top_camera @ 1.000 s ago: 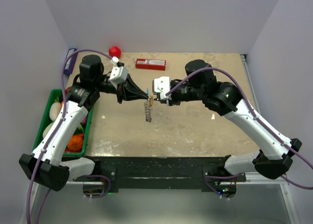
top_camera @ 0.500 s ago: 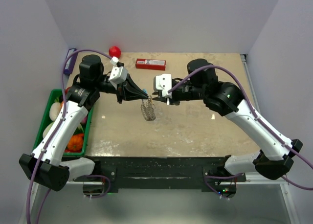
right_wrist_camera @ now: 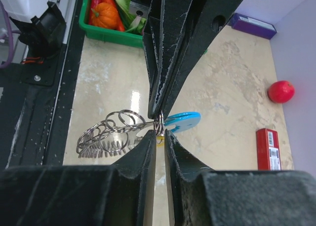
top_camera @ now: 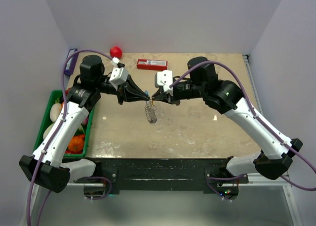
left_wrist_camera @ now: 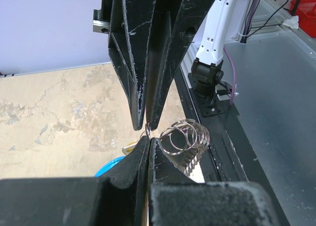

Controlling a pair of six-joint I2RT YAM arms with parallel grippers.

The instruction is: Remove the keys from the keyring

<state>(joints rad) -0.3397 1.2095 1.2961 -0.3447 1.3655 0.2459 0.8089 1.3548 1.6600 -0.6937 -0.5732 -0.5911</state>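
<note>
The keyring (top_camera: 151,113) is a bunch of silvery rings hanging below the two gripper tips, held above the table's middle. My left gripper (top_camera: 147,97) is shut on one small ring at its top (left_wrist_camera: 148,136). The ring cluster (left_wrist_camera: 185,137) hangs to the right, with a light-blue tag (left_wrist_camera: 109,166) behind. My right gripper (top_camera: 154,98) meets it tip to tip. In the right wrist view its tips (right_wrist_camera: 160,134) stand a narrow gap apart with the brass-yellow key (right_wrist_camera: 159,141) in that gap. The rings (right_wrist_camera: 106,134) trail left and the blue tag (right_wrist_camera: 182,121) right. The key also shows in the left wrist view (left_wrist_camera: 129,148).
A red ball (top_camera: 115,52) and a red box (top_camera: 152,64) lie at the table's far edge. A purple object (top_camera: 70,62) lies at the far left. A green bin (top_camera: 52,94) of toy vegetables stands at the left.
My right gripper has moved up and left, closer to the left gripper's tip. The hanging rings swung and now dangle just below the two tips. The left arm has barely moved.
</note>
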